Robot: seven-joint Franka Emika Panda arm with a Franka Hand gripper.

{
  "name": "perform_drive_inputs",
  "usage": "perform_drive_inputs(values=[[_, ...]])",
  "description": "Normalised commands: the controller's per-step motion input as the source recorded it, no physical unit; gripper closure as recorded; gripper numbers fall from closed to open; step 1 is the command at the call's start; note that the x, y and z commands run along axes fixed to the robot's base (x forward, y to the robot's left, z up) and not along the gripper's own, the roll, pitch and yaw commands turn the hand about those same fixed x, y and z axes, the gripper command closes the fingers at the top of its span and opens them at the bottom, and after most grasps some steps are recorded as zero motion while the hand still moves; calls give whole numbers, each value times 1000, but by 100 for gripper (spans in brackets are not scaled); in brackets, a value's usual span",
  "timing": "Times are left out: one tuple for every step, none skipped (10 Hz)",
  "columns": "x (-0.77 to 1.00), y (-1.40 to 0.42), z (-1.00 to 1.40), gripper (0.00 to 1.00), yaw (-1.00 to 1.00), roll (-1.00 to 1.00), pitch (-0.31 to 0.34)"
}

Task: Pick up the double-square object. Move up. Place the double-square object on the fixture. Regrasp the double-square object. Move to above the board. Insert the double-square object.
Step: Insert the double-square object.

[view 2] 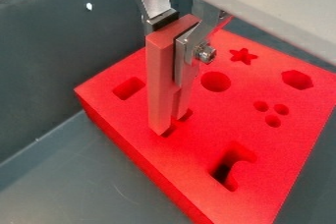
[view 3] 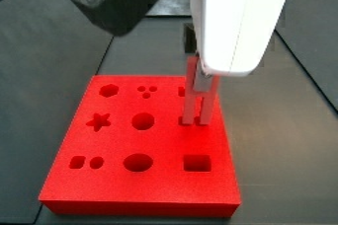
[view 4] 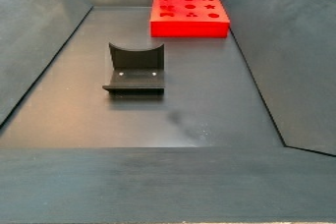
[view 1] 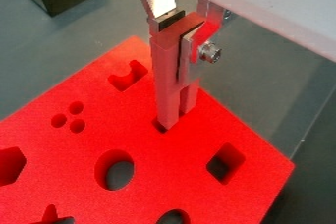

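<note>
Dark grey bin floor held the board (view 4: 191,16) at the far end, fixture (view 4: 134,69) mid-floor, well apart. Gripper (view 1: 175,66) stood over the board, fingers (view 1: 201,41) clamped on the upright double-square object (view 1: 172,81), its lower end at two square holes near the board's edge, in both wrist views.

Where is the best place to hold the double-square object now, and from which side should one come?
Grip its upper part, coming from straight above. The double-square object stands upright with its lower end at two cutouts in the board, so only its upper flat faces are free; the end effector clamps there.
</note>
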Motion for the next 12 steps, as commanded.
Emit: perform_drive_inputs(values=[[-126, 194, -400, 100, 209, 0, -59], [-283, 80, -457, 100, 177, 17, 0], [-251, 0, -434, 100, 60, 0, 0], [-146, 0, -560, 100, 66, 0, -26], [0, -63, -800, 100, 49, 0, -146], [-83, -237, -914, 100, 23, 94, -171], [-266, -309, -891, 100, 71, 153, -154], [-209, -283, -800, 100, 134, 129, -213], [-234, -229, -589, 100, 137, 176, -307], [-206, -66, -174, 100, 0, 31, -163], [0, 0, 0, 100, 0, 0, -10], [-23, 0, 0, 100, 0, -10, 0]])
